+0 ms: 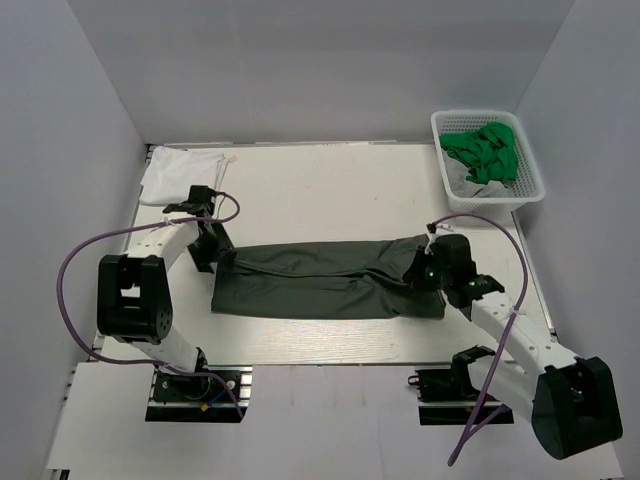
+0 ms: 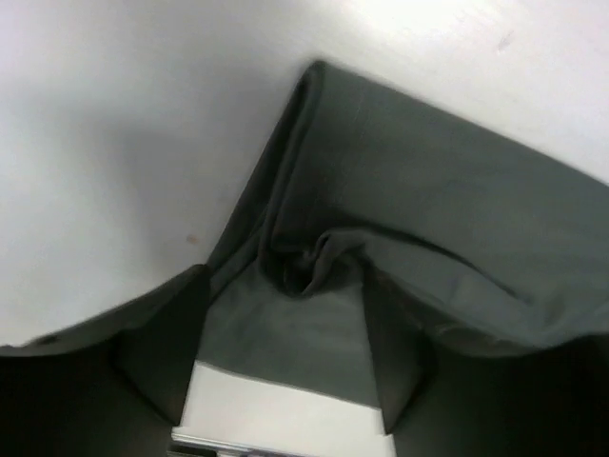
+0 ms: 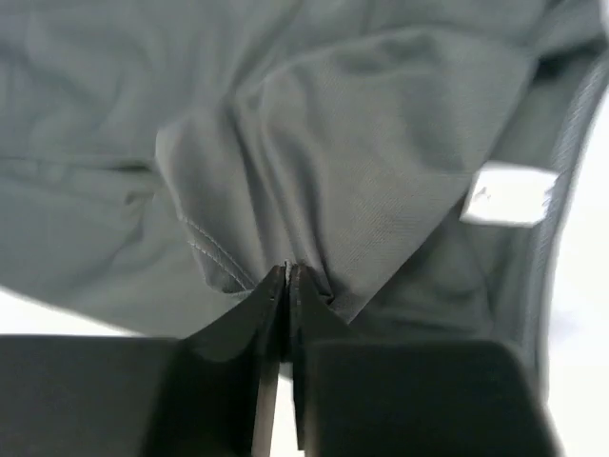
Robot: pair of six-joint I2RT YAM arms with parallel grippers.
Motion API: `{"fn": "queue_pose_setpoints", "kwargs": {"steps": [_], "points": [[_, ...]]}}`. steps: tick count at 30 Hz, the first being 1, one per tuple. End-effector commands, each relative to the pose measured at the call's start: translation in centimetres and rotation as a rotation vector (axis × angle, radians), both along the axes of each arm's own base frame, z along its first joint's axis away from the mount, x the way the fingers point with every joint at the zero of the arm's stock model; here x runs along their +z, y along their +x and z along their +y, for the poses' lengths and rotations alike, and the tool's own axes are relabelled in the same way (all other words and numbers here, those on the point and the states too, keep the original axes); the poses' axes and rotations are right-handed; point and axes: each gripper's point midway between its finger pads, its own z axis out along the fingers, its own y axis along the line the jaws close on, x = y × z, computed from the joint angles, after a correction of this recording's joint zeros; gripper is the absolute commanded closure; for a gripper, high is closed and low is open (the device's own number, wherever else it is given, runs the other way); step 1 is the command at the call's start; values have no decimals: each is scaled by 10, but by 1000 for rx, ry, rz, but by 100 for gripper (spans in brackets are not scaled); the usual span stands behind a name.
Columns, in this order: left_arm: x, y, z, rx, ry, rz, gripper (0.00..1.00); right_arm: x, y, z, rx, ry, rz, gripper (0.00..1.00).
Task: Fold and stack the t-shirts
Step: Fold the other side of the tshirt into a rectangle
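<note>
Dark olive-grey t-shirt [image 1: 320, 280]: folded into a long band across the table [image 1: 330, 190], running from one gripper to the other.

Left gripper [image 1: 222, 258]: at the band's left end. Jaws stand apart, and a puckered bunch of cloth lies in the gap just ahead of its fingers [image 2: 152, 371].

Right gripper [image 3: 287, 271]: at the band's right end. Jaws are pressed together on a ridge of the cloth, with folds fanning away ahead of the tips. A white label [image 3: 509, 193] sits to the right of them.

White t-shirt [image 1: 185, 172]: flat beyond the left gripper at the far left corner, apart from the dark one.

Basket [image 1: 527, 160] holding green cloth [image 1: 485, 150]: well beyond the right gripper, at the far right corner.

Room: bare tabletop beyond the band along its whole length. The strip on the near side, toward the arm bases, is narrower.
</note>
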Motion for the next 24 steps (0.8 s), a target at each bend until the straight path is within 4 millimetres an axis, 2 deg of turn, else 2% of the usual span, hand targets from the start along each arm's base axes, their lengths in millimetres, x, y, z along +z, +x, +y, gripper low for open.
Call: {"fn": "queue_pose_setpoints", "kwargs": {"steps": [1,2,3,4,5,6,7,8,9,10,11,13,14,15,16,17,18,19,20,24], "points": [[13,-27,11,43,57,40,20,-10,-33,13,40,102,107,87],[18,-33,20,76,81,48,15,-10,-39,14,34,118,119,75],[17,-42,25,80,109,82,0,-13,-46,13,30,125,146,66],[23,-46,34,101,157,88,0,-22,-62,10,31,114,208,55],[28,-45,37,105,177,89,0,-17,-65,10,37,125,197,40],[36,-49,38,99,195,91,0,-13,-64,9,25,126,192,10],[42,-44,38,101,192,65,0,-11,-65,7,22,120,195,10],[52,-33,33,99,164,30,0,0,-57,7,23,115,155,10],[57,-28,23,76,108,16,0,17,-46,9,28,121,103,10],[63,-17,16,69,70,-25,0,24,-41,10,34,117,82,10],[76,-3,10,33,42,-81,0,45,-27,15,43,126,41,10],[93,21,-10,-11,-63,-175,0,59,-14,21,51,140,4,10],[97,30,-17,-34,-96,-203,0,60,-7,27,65,145,24,10],[101,44,-29,-62,-159,-256,0,72,3,33,80,169,-15,10],[106,50,-40,-90,-199,-288,0,63,5,39,96,176,26,10],[104,53,-55,-114,-279,-288,0,65,7,44,115,198,30,10],[102,56,-61,-130,-311,-297,0,69,12,50,121,233,16,10],[93,63,-68,-132,-349,-301,0,55,10,53,127,230,62,10],[89,64,-73,-146,-380,-296,0,52,11,54,125,238,73,10],[58,57,-93,-163,-468,-215,0,21,3,51,90,229,169,10]]}}
